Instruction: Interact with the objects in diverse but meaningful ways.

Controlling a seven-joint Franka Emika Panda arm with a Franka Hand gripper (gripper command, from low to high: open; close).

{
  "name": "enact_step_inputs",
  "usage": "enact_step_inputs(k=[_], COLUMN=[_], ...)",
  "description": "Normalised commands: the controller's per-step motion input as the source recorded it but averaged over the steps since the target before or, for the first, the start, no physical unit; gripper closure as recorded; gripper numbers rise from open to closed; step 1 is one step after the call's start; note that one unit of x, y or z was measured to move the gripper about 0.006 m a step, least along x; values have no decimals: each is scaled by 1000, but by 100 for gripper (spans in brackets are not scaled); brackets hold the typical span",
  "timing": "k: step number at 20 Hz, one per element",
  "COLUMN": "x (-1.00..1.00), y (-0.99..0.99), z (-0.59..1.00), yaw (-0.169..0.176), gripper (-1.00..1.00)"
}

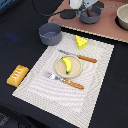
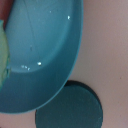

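Nearest me in the exterior view, an orange ridged bread slab [image 1: 17, 75] lies on the dark table [image 1: 15, 45], just off the striped placemat [image 1: 95, 90] toward the exterior view's left. On the mat I see a fork [image 1: 65, 80], then a round tan plate [image 1: 59, 68] holding the banana [image 1: 66, 64], then a knife [image 1: 77, 56]. Beyond those, the cheese wedge [image 1: 80, 42] sits near the mat's far edge, and the grey pot [image 1: 50, 33] stands just off it. Farthest back, my gripper [image 1: 88, 9] hangs over a blue bowl [image 2: 45, 50] beside a dark round disc [image 2: 70, 107]; I cannot tell whether its fingers are apart or together.
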Motion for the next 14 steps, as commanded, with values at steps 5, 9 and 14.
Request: enact_step_inputs(k=[5,9,14], x=[-141,-136,-145], y=[44,54,67], z=[-268,-251,-260], yaw=[0,0,0], gripper=[-100,-100,-100])
